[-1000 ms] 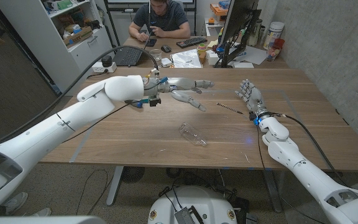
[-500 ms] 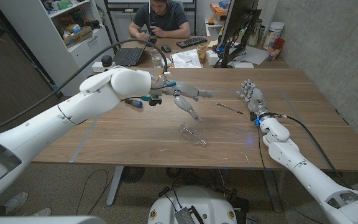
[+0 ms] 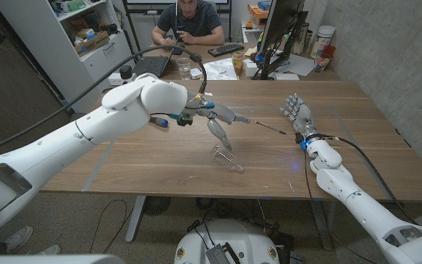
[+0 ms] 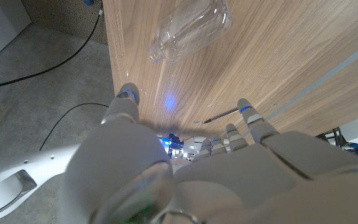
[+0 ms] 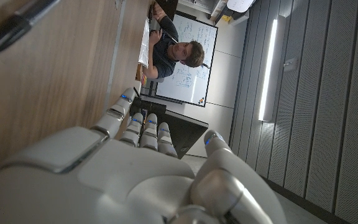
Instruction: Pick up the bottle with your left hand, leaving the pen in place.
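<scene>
A clear plastic bottle [image 3: 227, 159] lies on its side on the wooden surface [image 3: 160, 158], near the front edge, empty-looking and crinkled. A thin dark pen [image 3: 269, 127] lies flat farther back and to the right, well apart from it.

Glossy white arms, grey fingers [image 3: 220, 133]

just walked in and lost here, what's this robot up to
The robot's left hand hovers open above a clear plastic bottle lying on its side on the wooden table, not yet touching it. A thin dark pen lies beyond the bottle, untouched. The right hand waits near the pen, holding nothing. A person sits at a desk behind.
</scene>
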Controlling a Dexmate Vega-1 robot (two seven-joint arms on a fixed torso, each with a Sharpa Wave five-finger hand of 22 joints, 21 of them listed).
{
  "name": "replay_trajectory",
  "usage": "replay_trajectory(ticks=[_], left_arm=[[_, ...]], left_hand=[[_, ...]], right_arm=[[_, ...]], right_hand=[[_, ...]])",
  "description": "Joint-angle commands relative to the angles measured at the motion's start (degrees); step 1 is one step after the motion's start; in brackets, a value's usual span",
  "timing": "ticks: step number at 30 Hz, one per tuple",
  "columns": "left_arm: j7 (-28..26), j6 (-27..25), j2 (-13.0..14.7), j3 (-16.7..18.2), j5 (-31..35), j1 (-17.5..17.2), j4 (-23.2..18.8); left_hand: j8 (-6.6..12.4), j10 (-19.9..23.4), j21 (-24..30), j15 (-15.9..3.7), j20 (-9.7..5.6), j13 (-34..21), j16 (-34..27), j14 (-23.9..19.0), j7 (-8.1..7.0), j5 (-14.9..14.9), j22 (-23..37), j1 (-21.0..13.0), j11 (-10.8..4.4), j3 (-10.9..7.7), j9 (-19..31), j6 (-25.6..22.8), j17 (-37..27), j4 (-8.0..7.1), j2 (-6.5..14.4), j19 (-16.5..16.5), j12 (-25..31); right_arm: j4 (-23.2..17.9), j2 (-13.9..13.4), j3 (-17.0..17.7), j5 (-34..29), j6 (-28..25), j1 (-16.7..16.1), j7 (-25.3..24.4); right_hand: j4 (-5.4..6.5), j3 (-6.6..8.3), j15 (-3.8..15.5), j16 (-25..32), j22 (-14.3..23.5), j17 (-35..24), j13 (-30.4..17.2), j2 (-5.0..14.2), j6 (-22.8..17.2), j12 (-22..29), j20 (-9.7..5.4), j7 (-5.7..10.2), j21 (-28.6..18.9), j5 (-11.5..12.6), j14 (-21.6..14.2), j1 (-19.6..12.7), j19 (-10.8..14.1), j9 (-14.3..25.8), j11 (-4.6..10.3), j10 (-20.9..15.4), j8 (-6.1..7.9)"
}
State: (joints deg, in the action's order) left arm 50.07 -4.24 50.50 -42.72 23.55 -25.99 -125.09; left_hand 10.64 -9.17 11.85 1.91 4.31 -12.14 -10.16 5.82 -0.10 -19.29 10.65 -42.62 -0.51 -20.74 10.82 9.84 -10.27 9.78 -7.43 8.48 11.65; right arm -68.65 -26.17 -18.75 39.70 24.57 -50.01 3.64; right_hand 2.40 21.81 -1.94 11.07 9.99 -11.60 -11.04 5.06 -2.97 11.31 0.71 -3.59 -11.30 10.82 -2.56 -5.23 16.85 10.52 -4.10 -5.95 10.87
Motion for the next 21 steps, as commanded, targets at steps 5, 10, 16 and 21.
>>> replay_trajectory(ticks=[5,10,16,21], left_arm=[[2.4,1.0,-3.2,-3.3,5.9,1.6,3.4],[3.6,0.7,-5.1,-4.0,4.4,2.1,6.4],[4.8,1.1,-6.0,-5.4,6.1,2.9,7.0],[5.7,2.7,-7.1,-7.7,9.0,3.7,8.3]], left_hand=[[0.8,0.0,0.8,0.2,2.59,-0.2,-0.5,0.0,-5.98,1.1,0.2,-2.8,0.34,0.24,0.1,4.0,-0.1,-0.83,1.0,1.9,0.9],[0.95,0.1,0.7,0.4,2.61,-0.2,-0.6,-0.2,-6.97,1.4,0.2,-3.2,0.45,0.43,0.1,3.7,-0.1,-0.92,1.1,1.9,1.0],[1.19,0.4,0.7,0.21,2.23,-0.2,-0.6,-0.4,-5.98,1.7,0.2,-3.4,0.63,0.68,0.1,3.0,-0.1,-1.02,1.1,2.0,1.2],[1.32,0.5,0.6,-0.08,2.0,-0.2,-0.7,-0.4,-6.07,1.9,0.2,-3.8,0.49,0.69,0.1,2.7,-0.1,-1.0,1.3,1.9,1.2]], right_arm=[[-0.1,-0.2,0.7,0.5,0.9,-1.0,-0.3],[0.4,-0.2,0.7,0.6,0.9,-0.9,-0.1],[1.6,0.3,0.8,0.8,1.4,-0.6,0.3],[3.0,0.7,0.8,1.1,1.6,0.2,1.0]], right_hand=[[0.68,-0.05,0.04,0.5,0.2,0.0,-0.2,-0.02,0.0,0.2,-0.05,-0.37,-0.5,0.4,-0.6,0.9,0.5,0.3,-0.11,-0.5,0.35],[0.77,-0.17,0.0,0.5,0.2,0.0,-0.2,-0.16,0.0,0.2,0.0,-0.37,-0.4,0.4,-0.6,1.1,0.4,0.3,0.06,-0.5,0.34],[0.87,-0.29,0.01,0.5,0.2,0.0,-0.2,-0.28,0.0,0.2,-0.01,-0.36,-0.4,0.5,-0.6,1.2,0.4,0.3,-0.05,-0.5,0.36],[0.96,-0.39,-0.02,0.5,0.2,0.0,-0.2,-0.36,-0.1,0.2,0.04,-0.39,-0.4,0.5,-0.6,1.4,0.4,0.3,-0.04,-0.5,0.36]])
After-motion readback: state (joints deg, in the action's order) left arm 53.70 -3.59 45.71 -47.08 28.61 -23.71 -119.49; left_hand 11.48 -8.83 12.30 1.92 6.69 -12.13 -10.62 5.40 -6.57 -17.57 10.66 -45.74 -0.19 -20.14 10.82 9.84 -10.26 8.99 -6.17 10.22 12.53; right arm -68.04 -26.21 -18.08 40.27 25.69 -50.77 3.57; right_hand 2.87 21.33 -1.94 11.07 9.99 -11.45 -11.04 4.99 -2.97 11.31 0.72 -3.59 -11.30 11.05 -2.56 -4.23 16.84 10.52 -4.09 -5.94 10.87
